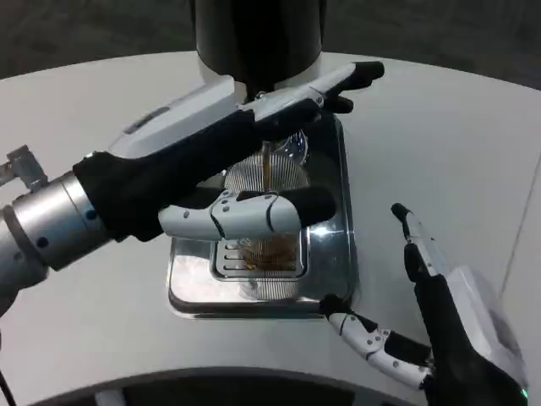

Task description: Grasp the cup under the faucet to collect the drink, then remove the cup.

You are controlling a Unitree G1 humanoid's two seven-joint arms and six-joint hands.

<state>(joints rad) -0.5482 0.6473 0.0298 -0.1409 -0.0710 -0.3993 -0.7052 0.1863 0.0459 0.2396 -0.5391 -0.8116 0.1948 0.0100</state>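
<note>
cup (269,182): clear ribbed glass, upright | on metal drip tray (334,279), over its grate | under faucet (266,150) | brown stream falling in, amber drink pooled at bottom | partly hidden by fingers (254,214)

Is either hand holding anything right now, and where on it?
The left hand holds nothing, open in front of the ribbed cup under the pouring faucet. The right hand holds nothing, fingers apart.
</note>
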